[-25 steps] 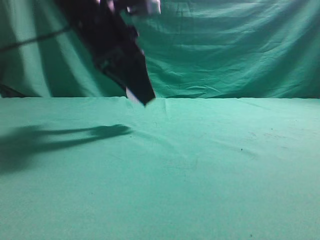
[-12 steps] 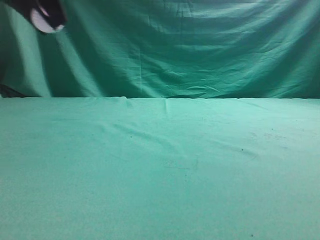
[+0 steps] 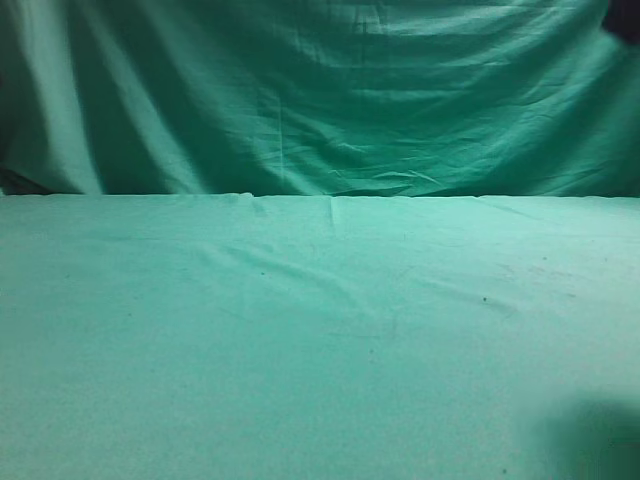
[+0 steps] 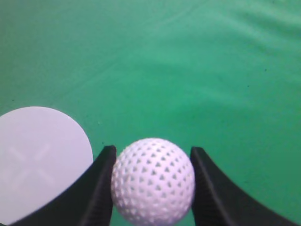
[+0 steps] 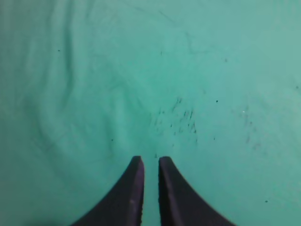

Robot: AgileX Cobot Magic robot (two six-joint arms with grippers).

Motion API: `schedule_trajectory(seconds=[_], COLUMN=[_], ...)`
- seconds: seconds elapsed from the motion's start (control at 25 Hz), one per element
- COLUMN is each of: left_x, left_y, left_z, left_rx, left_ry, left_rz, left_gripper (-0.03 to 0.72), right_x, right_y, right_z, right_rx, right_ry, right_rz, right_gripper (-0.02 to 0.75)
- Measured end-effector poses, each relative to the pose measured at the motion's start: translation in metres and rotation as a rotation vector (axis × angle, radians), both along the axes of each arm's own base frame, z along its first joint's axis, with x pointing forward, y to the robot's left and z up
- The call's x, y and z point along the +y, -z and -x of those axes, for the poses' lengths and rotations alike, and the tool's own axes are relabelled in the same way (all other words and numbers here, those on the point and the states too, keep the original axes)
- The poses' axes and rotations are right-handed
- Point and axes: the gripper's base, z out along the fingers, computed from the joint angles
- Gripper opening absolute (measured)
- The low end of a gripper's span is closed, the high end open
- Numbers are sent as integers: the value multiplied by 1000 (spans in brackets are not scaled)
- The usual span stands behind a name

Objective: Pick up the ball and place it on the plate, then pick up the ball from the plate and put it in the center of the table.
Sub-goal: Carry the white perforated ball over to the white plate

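Observation:
In the left wrist view my left gripper (image 4: 153, 149) is shut on the ball (image 4: 153, 182), a white dimpled sphere held between the two black fingers above the table (image 4: 197, 70). The white round plate (image 4: 37, 160) lies on the green cloth to the left of the ball, at the lower left of that view. My right gripper (image 5: 150, 160) is shut and empty, with only a thin slit between its black fingers, over bare green cloth (image 5: 141, 70). In the exterior view the table (image 3: 320, 330) shows, but the ball, the plate and both grippers are out of sight.
A darker green curtain (image 3: 330, 90) hangs behind the table. A dark part (image 3: 624, 18) sits at the top right corner of the exterior view, and a shadow (image 3: 590, 440) lies on the cloth at the lower right.
The left arm with the white ball has gone up and left, out of the exterior view. A dark part has come in at the top right and a shadow at the lower right.

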Motion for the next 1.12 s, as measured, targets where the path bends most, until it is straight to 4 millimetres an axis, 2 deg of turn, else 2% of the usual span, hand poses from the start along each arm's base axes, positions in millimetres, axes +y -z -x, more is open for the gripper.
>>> schedule_trajectory(seconds=[0.16, 0.2, 0.28, 0.32, 0.4, 0.52, 0.56, 0.68, 0.84, 0.88, 0.92, 1.12], left_x=[15, 24, 42, 52, 70, 94, 100, 110, 111, 112, 112, 115], left_y=[9, 9, 9, 9, 9, 8, 8, 12, 21, 25, 28, 41], left_z=[1, 0, -2, -2, -2, -2, -2, -5, -12, -14, -15, -23], left_rx=[7, 9, 5, 3, -9, -33, -43, -53, -48, -47, -42, -30], left_ry=[-58, -89, -157, -194, -260, -346, -370, -400, -416, -418, -420, -426], left_rz=[-4, -2, -1, -1, -3, -6, -8, -14, -2, -3, -4, -9], left_gripper=[302, 302, 302, 302, 302, 302, 302, 302, 302, 302, 302, 302], right_x=[10, 11, 13, 14, 15, 17, 17, 19, 21, 21, 21, 22], right_y=[16, 20, 27, 29, 33, 38, 40, 46, 54, 56, 56, 59], right_z=[-24, -28, -34, -36, -41, -46, -48, -51, -54, -55, -55, -56], right_rx=[71, 80, 84, 83, 72, 61, 59, 78, 100, 100, 100, 89], right_ry=[14, 15, 22, 26, 35, 44, 46, 57, 69, 63, 63, 10], right_rz=[29, 36, 41, 42, 42, 43, 44, 39, 32, 37, 37, 65], right_gripper=[48, 101, 105, 165, 220, 204, 245, 230, 230, 291, 291, 610])
